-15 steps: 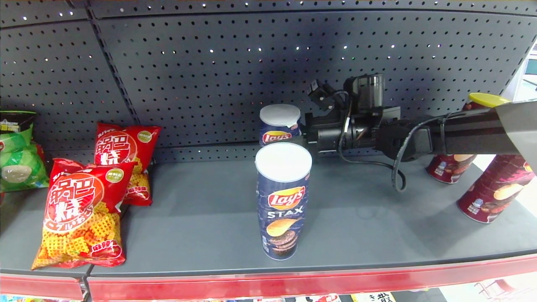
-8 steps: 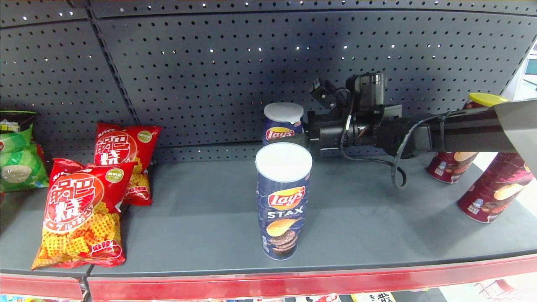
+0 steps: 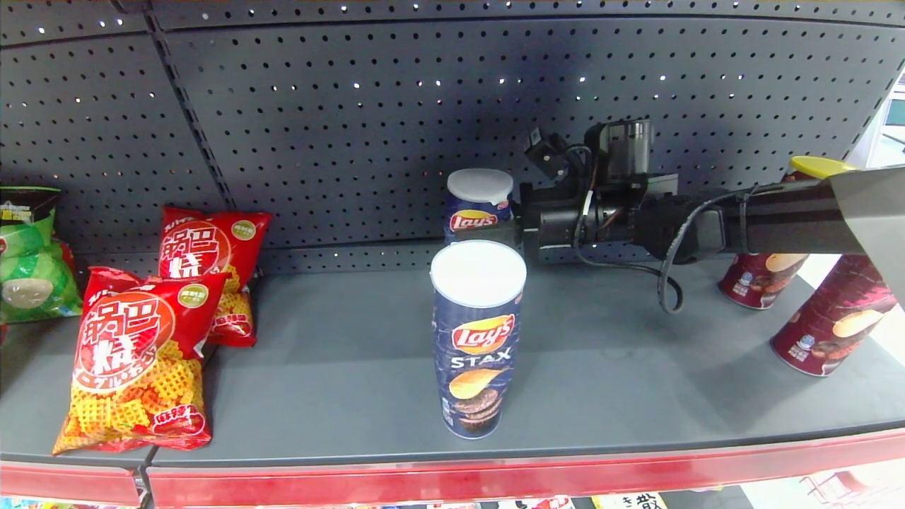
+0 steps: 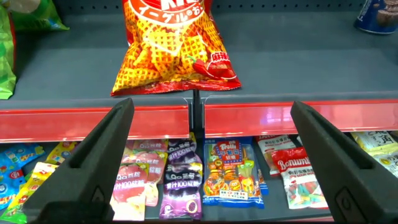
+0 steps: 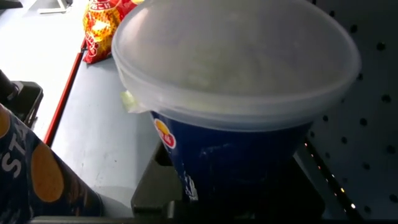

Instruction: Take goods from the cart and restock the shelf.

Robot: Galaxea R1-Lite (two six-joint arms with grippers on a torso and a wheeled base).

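head: placing step, held can (image 3: 479, 205) at 12 o'clock of front can (image 3: 477, 332), base hidden; right gripper (image 3: 505, 227) level, in from 3 o'clock | left wrist: left gripper (image 4: 211, 107) jaws wide apart, empty | right wrist: jaws clamped on held can under lid; next: seat base, release, exit toward 3 o'clock

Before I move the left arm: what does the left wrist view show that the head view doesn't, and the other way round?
Left wrist view adds: the left gripper, open, and candy packets on the lower shelf under the red shelf edge.
Head view adds: the right gripper shut on the rear blue can by the pegboard, the rear red bag and the red cans on the right.
Both: the front red snack bag, the green bag, the red shelf edge and the front blue can, just its foot in the wrist view.
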